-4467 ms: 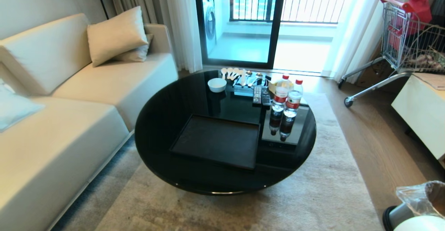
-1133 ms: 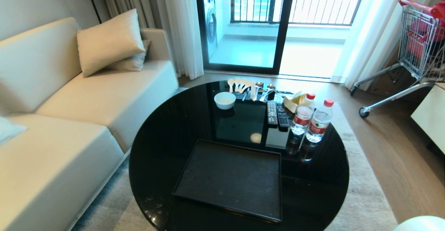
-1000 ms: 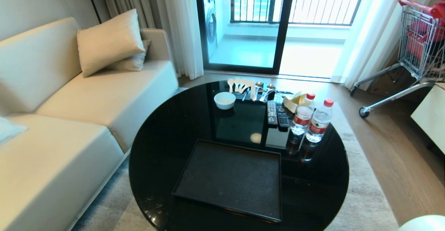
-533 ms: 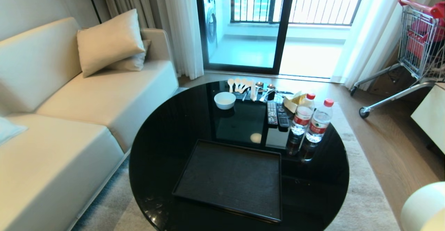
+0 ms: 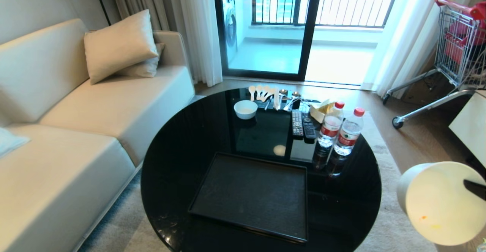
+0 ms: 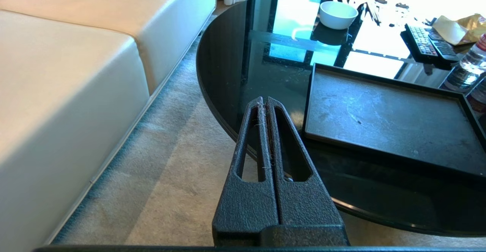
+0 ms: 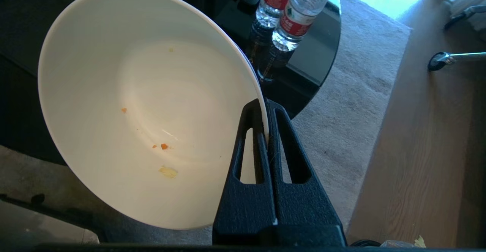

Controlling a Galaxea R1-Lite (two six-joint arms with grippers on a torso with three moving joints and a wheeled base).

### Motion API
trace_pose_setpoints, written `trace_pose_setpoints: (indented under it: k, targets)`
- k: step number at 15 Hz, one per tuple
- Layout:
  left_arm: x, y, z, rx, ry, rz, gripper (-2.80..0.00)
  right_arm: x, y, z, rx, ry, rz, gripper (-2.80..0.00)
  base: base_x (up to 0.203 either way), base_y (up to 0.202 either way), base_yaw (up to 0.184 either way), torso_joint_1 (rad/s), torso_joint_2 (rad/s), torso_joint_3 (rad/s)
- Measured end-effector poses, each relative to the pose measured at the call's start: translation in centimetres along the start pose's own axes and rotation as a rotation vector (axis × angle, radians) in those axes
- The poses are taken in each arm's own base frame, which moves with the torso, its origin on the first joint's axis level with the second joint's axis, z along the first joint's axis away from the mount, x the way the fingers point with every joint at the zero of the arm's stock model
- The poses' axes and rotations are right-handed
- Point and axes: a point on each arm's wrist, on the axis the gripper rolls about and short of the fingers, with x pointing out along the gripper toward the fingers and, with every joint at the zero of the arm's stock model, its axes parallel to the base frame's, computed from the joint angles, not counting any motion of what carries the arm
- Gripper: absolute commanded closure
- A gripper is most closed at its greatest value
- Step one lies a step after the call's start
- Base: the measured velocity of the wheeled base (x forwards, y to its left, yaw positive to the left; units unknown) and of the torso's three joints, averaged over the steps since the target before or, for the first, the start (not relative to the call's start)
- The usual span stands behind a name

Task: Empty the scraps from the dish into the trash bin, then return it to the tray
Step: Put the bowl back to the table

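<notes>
I have the right claw [image 7: 264, 106] clamped on the rim of the white bowl [image 7: 144, 104], one finger inside the wall and one outside. The bowl hangs tipped on its side off the right edge of the round black tabletop [image 5: 182, 130], over the carpet, its opening facing away from the tray. Inside I see only a few crumbs [image 7: 163, 146]: specks of orange and one pale yellow bit stuck to the glaze. So I judge the dumping done and the return leg in hand. The trash bin barely shows at the bottom edge of my right wrist view.

The black tray [image 5: 252, 197] sits bare at the near side of the tabletop, well apart from the bowl. The two water bottles [image 5: 340, 130] stand just beyond its far right corner, with the remotes [image 5: 302, 125] and a smaller white bowl [image 5: 245, 109] farther back.

Next I would need to level the bowl, swing it left over the tabletop's edge, staying clear of the bottles, and lower it flat onto the tray before letting go.

The left claw [image 6: 265, 104] is parked, fingers pressed together on nothing, low beside the tabletop's left edge.
</notes>
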Motion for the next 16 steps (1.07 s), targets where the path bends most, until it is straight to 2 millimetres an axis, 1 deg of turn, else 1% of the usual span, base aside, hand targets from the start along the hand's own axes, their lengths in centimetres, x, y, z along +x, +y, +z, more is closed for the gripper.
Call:
trace_pose_setpoints:
  k: [1,4,7,9,11,13,16]
  targets:
    - [0.0,0.0,0.0,0.000,0.000,0.000,0.00,1.2,-0.2,0.7,-0.016,0.016,0.028,0.00,0.000,0.000,0.000,0.000,0.00,0.000]
    - [0.0,0.0,0.0,0.000,0.000,0.000,0.00,6.0,-0.3,2.8,-0.047,0.039,0.110,0.00,0.000,0.000,0.000,0.000,0.00,0.000]
    - [0.0,0.0,0.0,0.000,0.000,0.000,0.00,11.0,0.9,4.7,-0.027,0.065,0.204,0.00,0.000,0.000,0.000,0.000,0.00,0.000]
    - [0.0,0.0,0.0,0.000,0.000,0.000,0.00,13.9,2.5,5.6,0.039,0.101,0.261,0.00,0.000,0.000,0.000,0.000,0.00,0.000]
    - [0.0,0.0,0.0,0.001,0.000,0.000,0.00,16.7,4.5,6.0,0.096,0.159,0.253,0.00,0.000,0.000,0.000,0.000,0.00,0.000]
    - [0.0,0.0,0.0,0.001,0.000,0.000,0.00,19.0,6.7,5.9,0.157,0.216,0.225,0.00,0.000,0.000,0.000,0.000,0.00,0.000]
    - [0.0,0.0,0.0,0.001,0.000,0.000,0.00,21.7,9.9,5.4,0.273,0.295,0.180,0.00,0.000,0.000,0.000,0.000,0.00,0.000]
